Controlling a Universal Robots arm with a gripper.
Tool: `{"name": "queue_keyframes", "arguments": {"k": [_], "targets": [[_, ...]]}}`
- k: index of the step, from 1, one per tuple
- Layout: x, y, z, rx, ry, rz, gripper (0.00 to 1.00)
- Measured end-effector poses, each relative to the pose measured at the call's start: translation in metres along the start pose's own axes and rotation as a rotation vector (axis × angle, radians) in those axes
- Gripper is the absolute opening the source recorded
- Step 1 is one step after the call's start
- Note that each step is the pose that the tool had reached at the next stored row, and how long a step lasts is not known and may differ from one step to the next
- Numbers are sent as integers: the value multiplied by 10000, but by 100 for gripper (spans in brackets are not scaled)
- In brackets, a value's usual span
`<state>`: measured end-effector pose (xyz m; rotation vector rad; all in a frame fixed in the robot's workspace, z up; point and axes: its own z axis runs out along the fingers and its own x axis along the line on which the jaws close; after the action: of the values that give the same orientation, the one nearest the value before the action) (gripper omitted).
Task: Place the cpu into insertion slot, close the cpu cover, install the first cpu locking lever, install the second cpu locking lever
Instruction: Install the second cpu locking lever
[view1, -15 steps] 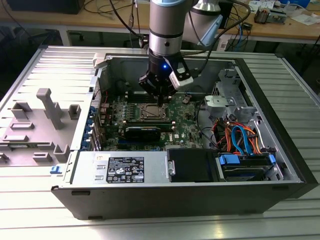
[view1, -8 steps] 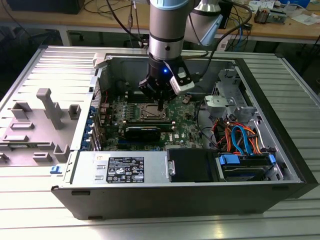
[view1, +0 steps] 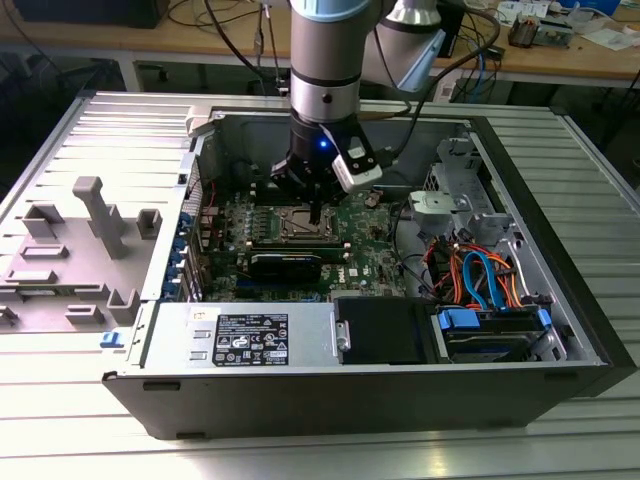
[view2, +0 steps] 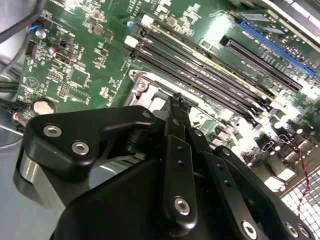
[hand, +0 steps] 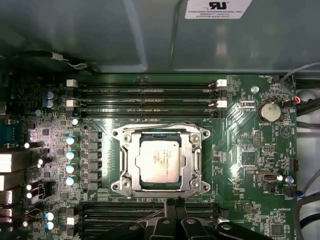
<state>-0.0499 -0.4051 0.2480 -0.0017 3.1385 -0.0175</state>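
Motherboard sits deep in the open computer case in the exterior view, and the arm stands straight down over it, claw poised just above the insertion slot with the black graphics card lying just in front. Switching to the second wrist view: black linkages crowd the foreground, and the fingers come together to a closed tip with nothing between them, hovering beside the socket's metal rim and the long memory slots. Now the first wrist view, looking flat down on the board: the cpu lies seated inside the insertion slot, silvery top facing up, framed all round by the cpu cover, which looks to be lying flat over the chip's edges; whether the locking levers are latched I cannot make out. The claw tip sits clenched and empty at the socket's edge, between it and the nearer bank of memory slots. By my reckoning that chip is light, rigid and delicate underneath, best gripped by its opposite side edges only; the cover is thin stiff sheet metal, better pushed on its frame than pinched.
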Motion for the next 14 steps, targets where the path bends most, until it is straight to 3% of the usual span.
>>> {"name": "queue_keyframes", "arguments": {"k": [3, 11, 14], "targets": [[26, -58, 1, 0, 0, 0, 11], [63, -83, 1, 0, 0, -68, 11], [74, -84, 1, -2, -5, -482, 11]]}}
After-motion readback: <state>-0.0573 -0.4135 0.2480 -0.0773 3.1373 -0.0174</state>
